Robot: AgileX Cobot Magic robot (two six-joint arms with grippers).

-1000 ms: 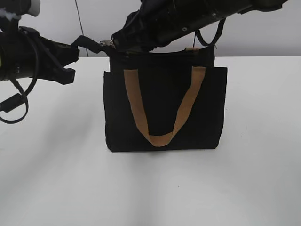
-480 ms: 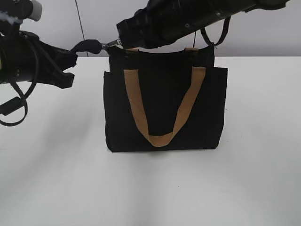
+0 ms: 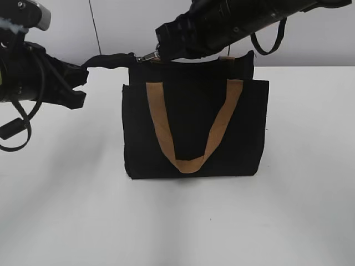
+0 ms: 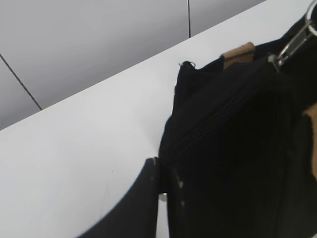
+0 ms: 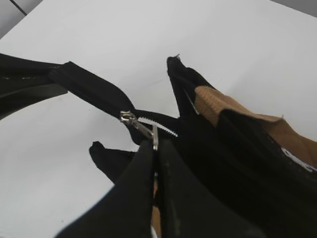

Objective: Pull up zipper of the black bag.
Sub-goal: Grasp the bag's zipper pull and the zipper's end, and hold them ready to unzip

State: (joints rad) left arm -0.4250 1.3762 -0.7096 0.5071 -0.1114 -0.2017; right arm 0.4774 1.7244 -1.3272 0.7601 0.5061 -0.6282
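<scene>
The black bag (image 3: 194, 127) stands upright mid-table with a tan handle (image 3: 188, 163) hanging down its front. My left gripper (image 3: 82, 72) is shut on the black zipper tail (image 3: 111, 59), which stretches out from the bag's top left corner. My right gripper (image 3: 161, 51) is shut on the silver pull tab (image 3: 147, 56) above the top edge. In the right wrist view the jaws (image 5: 155, 148) pinch the pull tab (image 5: 136, 124), with zip teeth showing beside it. In the left wrist view the jaws (image 4: 162, 171) clamp black fabric by the zipper line (image 4: 208, 126).
The white table (image 3: 66, 210) spreads around the bag on every side. A grey wall with a vertical seam (image 3: 95, 27) stands behind. A black cable loop (image 3: 14, 130) hangs under my left arm.
My right gripper has moved to the right along the bag's top edge with the pull tab. The zipper tail has been drawn out longer and tauter from my left gripper.
</scene>
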